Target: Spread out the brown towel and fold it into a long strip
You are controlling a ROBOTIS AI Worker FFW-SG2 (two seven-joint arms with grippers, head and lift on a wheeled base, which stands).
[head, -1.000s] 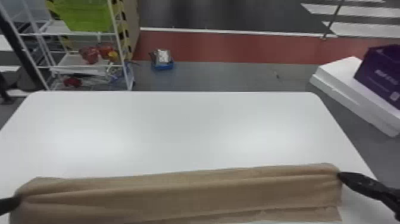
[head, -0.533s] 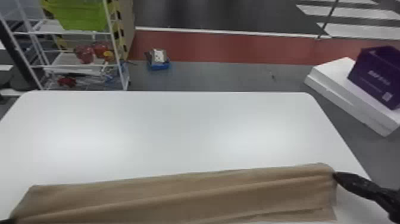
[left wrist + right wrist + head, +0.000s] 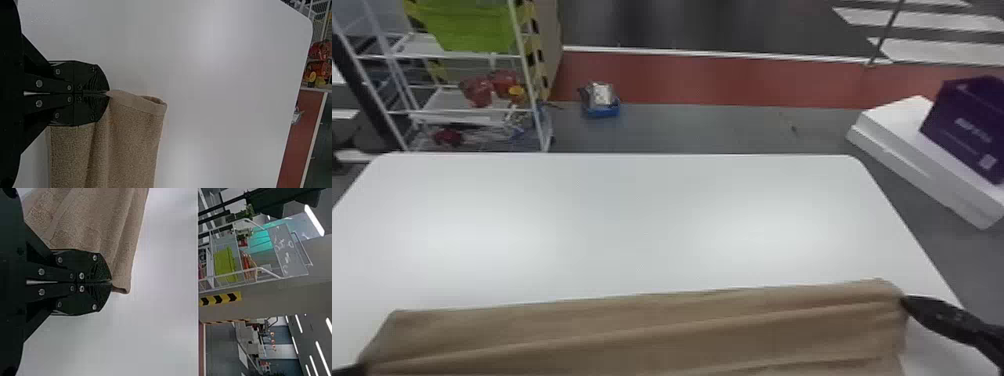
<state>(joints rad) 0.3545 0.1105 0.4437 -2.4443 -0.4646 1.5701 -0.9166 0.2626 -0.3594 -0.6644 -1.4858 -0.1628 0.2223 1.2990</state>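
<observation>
Blue tray [image 3: 604, 112] on floor, pale item [image 3: 601, 94] inside — brown towel [image 3: 652, 335] between left claw [image 3: 362, 369] and right claw [image 3: 906, 301], each pinching an end.

Purple box [image 3: 964, 130] on white slabs [image 3: 927, 160]

The table [image 3: 652, 220] offers passage beyond the brown towel [image 3: 652, 325], which blocks its near side.
</observation>
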